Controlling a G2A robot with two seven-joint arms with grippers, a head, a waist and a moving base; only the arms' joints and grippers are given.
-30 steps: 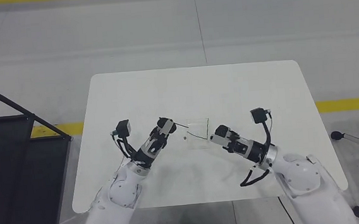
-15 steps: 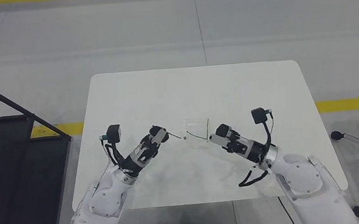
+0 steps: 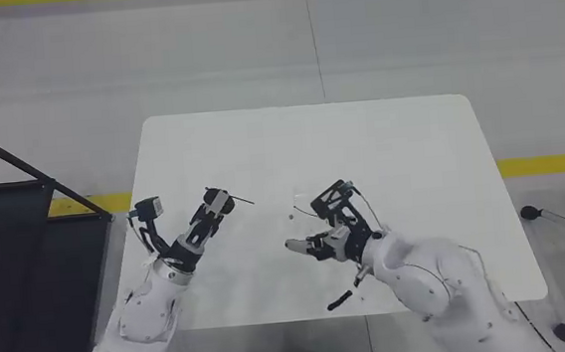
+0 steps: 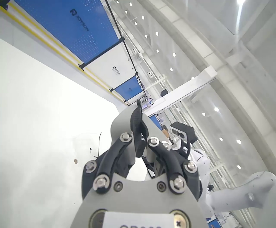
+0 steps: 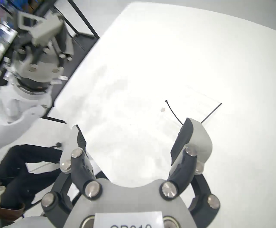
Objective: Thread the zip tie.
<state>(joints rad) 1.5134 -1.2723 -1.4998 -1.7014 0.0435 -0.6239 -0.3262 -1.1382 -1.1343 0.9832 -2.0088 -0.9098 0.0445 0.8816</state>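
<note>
Now, with your left end effector (image 3: 217,200) pinching one zip tie (image 3: 242,197) and your right end effector (image 5: 132,129) spread, you likely grasp the loose tie (image 5: 172,111) next.

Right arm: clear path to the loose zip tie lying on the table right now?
Probably yes. The right end effector is open and close to the loose zip tie, with only bare table between them. The left end effector, shut on another tie, sits off to the side.
</note>
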